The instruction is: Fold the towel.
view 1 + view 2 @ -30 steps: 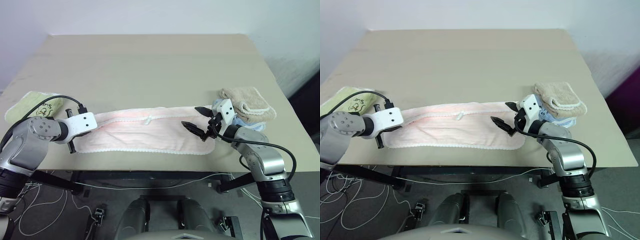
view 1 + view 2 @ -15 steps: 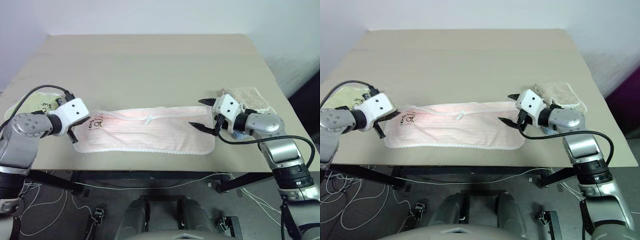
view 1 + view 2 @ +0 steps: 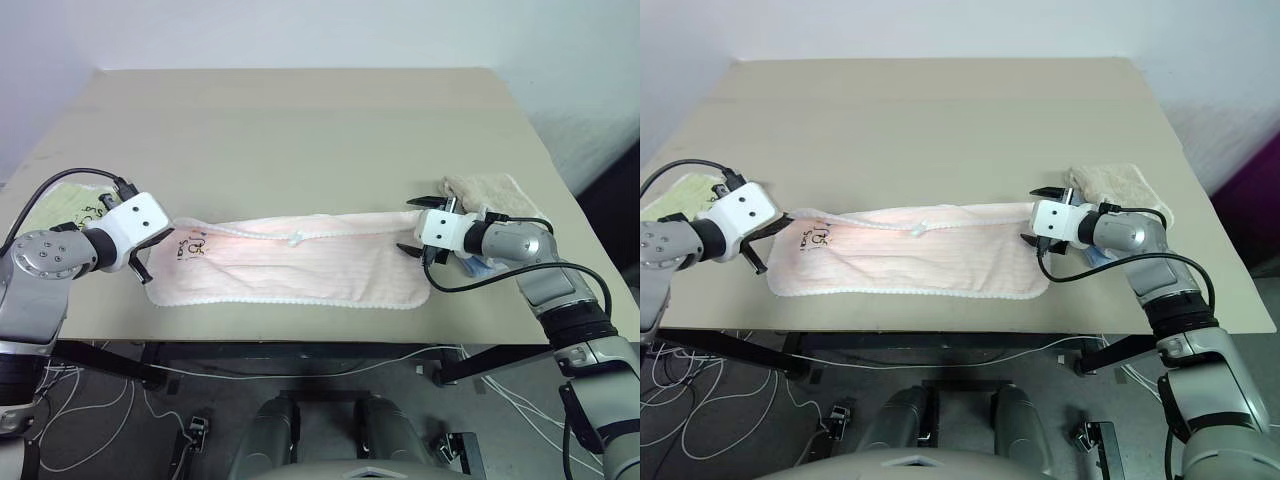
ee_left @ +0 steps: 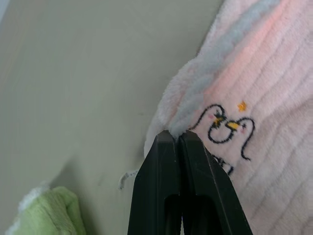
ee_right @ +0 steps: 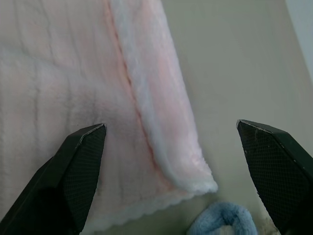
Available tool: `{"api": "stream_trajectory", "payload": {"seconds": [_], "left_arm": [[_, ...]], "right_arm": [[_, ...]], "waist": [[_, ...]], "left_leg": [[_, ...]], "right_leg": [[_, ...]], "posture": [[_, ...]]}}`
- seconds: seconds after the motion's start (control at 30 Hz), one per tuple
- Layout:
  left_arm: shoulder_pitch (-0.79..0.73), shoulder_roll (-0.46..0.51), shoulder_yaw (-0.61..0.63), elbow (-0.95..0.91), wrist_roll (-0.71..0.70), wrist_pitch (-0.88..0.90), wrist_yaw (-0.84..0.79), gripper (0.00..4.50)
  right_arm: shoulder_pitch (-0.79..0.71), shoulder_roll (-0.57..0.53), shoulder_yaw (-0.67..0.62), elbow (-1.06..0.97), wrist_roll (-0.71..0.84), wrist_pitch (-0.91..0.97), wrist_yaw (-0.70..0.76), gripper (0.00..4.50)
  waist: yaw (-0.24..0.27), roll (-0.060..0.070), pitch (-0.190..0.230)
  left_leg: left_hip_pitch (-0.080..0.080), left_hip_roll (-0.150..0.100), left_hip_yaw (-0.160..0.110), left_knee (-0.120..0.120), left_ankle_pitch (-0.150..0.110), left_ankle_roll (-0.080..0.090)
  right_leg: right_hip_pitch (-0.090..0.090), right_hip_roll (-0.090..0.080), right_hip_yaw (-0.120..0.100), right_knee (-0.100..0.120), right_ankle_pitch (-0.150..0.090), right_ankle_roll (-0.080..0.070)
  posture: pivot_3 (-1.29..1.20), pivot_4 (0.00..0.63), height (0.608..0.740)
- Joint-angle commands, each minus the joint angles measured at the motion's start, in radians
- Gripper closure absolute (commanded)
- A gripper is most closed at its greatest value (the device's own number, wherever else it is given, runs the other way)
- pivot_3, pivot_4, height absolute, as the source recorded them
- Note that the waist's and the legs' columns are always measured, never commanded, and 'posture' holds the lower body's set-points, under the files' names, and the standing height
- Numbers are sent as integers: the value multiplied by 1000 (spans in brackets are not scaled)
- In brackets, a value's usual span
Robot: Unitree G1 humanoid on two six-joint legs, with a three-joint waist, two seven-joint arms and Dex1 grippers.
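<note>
A: Trouble could start at the right gripper. Its jaws are spread wide around the pink towel's far corner, nothing pinched yet.

B: And the left gripper?

A: Pressed together on the corner at nine o'clock, by the penguin mark. The towel lies flat along the table's near edge.

B: So the risk?

A: Closing late could miss the scalloped hem, or snag the blue towel just beside that corner, I'd judge.
</note>
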Motion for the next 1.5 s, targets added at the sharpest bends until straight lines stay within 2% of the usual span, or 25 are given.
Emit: {"api": "stream_trajectory", "payload": {"seconds": [0.03,0.5,0.63,0.97,1.23,1.5], "left_arm": [[2,13,35,-43,-8,-3,3,4482],[-5,6,16,-60,0,14,7,4482],[-9,5,12,-63,2,17,7,4500],[-22,-1,7,-84,-5,30,6,4500],[-32,-46,53,-61,-38,13,44,4500],[-237,-136,159,176,-90,-105,194,4500]], "right_arm": [[-44,-11,-4,40,-48,-58,-51,0],[-95,-7,14,169,-170,-154,-186,0],[-95,-4,15,176,-170,-169,-191,870],[-84,-3,15,170,-168,-182,-175,4374],[-76,-11,-24,142,-130,-148,-168,4442],[-181,-27,-122,97,48,-35,-43,4442]], "waist": [[-1,0,0],[-3,0,0],[-3,0,0],[-3,0,0],[-1,0,0],[-2,0,0]], "left_leg": [[0,0,0,0,0,0],[0,0,0,0,0,0],[0,0,0,0,0,0],[0,0,0,0,0,0],[0,0,0,0,0,0],[0,0,0,1,0,0]], "right_leg": [[0,0,0,0,0,0],[0,1,0,0,0,0],[0,1,0,0,0,0],[0,1,0,0,0,0],[0,1,0,0,0,0],[0,1,0,1,0,0]], "posture": [[0,150,740],[0,150,740],[0,150,740],[0,150,740],[0,150,740],[0,150,740]]}}
